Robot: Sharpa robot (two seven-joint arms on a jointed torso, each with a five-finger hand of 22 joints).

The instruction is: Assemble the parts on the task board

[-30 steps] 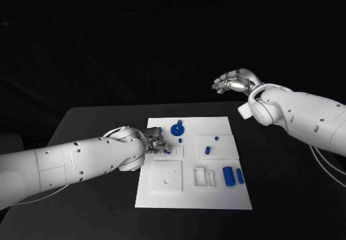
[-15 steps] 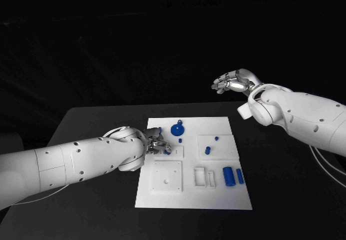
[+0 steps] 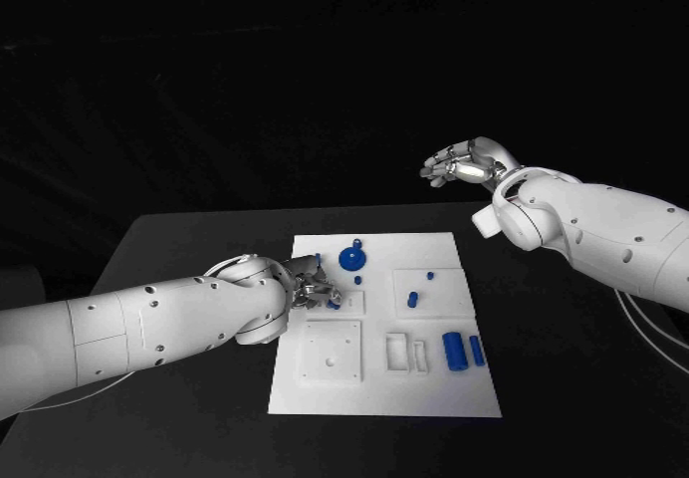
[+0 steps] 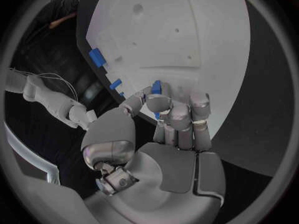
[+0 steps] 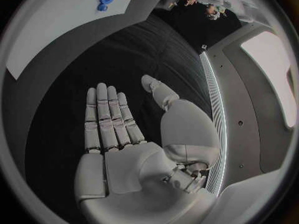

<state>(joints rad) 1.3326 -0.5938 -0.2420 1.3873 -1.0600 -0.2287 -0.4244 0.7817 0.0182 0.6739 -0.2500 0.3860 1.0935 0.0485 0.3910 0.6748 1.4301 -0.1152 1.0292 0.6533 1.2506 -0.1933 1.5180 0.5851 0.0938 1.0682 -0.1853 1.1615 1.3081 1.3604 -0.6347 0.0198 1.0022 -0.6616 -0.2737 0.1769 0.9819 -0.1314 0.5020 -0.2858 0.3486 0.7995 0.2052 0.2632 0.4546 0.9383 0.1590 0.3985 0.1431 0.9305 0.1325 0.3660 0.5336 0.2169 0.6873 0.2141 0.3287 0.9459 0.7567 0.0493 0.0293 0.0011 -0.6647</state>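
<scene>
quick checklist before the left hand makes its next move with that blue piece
1. Grip: the left hand pinches a small blue part between thumb and fingertips. Ok.
2. Position: in the head view the left hand is over the left side of the white task board. Ok.
3. Target seat: the spot under the fingers is hidden. Cannot tell.
4. Part orientation: too little of it shows. Cannot tell.
5. Right hand: raised beyond the board's far edge, fingers apart, holding nothing, well clear. Ok.
6. Neighbours: the round blue disc part lies close to the left hand's fingers; clearance cannot tell.
</scene>
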